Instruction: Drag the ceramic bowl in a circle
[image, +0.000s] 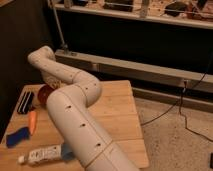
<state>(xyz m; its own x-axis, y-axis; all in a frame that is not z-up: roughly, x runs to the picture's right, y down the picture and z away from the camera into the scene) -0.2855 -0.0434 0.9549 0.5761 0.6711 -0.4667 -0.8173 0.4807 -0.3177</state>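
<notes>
While the shut claw (48, 84) meets the ceramic bowl (44, 93), table (120, 107) lies open rightward.

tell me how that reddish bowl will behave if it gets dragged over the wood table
The bowl looks glossy and rigid, so it probably slides rather than bends. Being shallow and wide, it seems unlikely to tip. The claw is hidden behind the arm, right at the bowl.

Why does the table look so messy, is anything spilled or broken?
Nothing looks spilled or broken. The bowl sits on the table, mostly hidden behind the arm, and the gripper is hidden there too. The carrot and the bottle just lie flat nearby.
</notes>
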